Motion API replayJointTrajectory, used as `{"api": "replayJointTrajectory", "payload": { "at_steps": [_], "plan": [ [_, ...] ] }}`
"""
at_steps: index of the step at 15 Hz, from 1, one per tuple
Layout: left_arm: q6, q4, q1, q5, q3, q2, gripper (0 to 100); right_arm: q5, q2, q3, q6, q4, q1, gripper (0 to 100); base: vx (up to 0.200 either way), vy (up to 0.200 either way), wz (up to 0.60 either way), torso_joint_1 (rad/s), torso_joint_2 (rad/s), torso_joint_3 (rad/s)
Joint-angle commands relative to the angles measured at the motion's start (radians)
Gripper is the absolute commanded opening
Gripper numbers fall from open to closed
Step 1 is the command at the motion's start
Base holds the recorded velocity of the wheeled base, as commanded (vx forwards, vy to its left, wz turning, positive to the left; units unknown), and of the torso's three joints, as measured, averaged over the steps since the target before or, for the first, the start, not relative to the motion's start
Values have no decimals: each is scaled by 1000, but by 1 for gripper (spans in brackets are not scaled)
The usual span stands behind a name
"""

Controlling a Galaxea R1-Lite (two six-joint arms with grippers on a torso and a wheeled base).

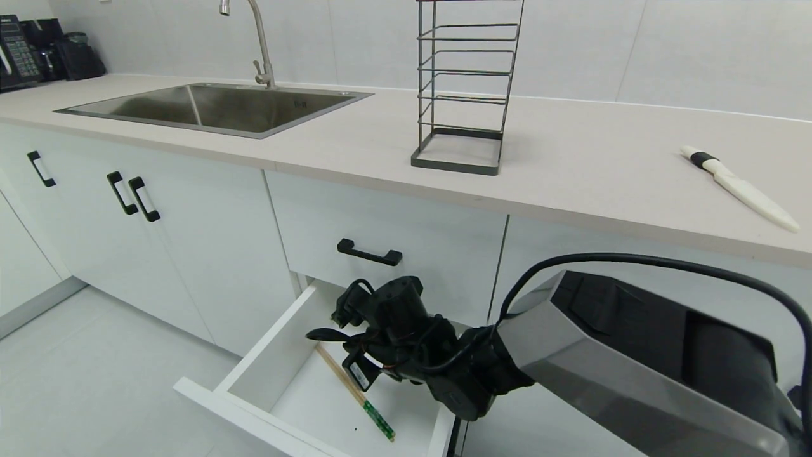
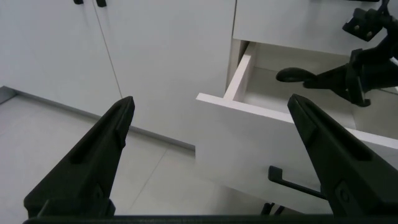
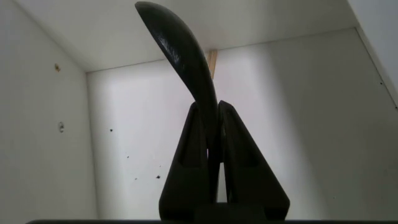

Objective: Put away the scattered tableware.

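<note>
Beneath the right gripper (image 3: 211, 134), clamped on one black spoon (image 3: 177, 50), lie two chopsticks (image 1: 355, 391) in one drawer (image 1: 241, 412); left gripper (image 2: 210, 102) spread wide, empty.

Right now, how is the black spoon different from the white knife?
The black spoon is dark all over; the knife is white with a black band. The spoon is pinched in the right gripper above the open drawer, while the knife lies loose on the countertop. The spoon curves; the knife looks straight. Both are tableware not yet lying in the drawer.
</note>
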Motion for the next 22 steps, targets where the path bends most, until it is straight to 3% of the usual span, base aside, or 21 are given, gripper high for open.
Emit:
{"api": "replayJointTrajectory", "payload": {
  "at_steps": [1, 6, 21, 22],
  "plan": [
    [0, 0, 0, 1, 0, 1, 100, 2, 67, -58, -11, -9, -2, 0, 0, 0, 0, 0, 0, 0],
    [0, 0, 0, 1, 0, 1, 100, 5, 142, -137, -103, 23, -14, 0, 0, 0, 0, 0, 0, 0],
    [0, 0, 0, 1, 0, 1, 100, 2, 176, -168, -104, 102, 12, 0, 0, 0, 0, 0, 0, 0],
    [0, 0, 0, -1, 0, 1, 100, 0, 176, -164, -104, 102, 17, 100, 0, 0, 0, 0, 0, 0]
  ]
}}
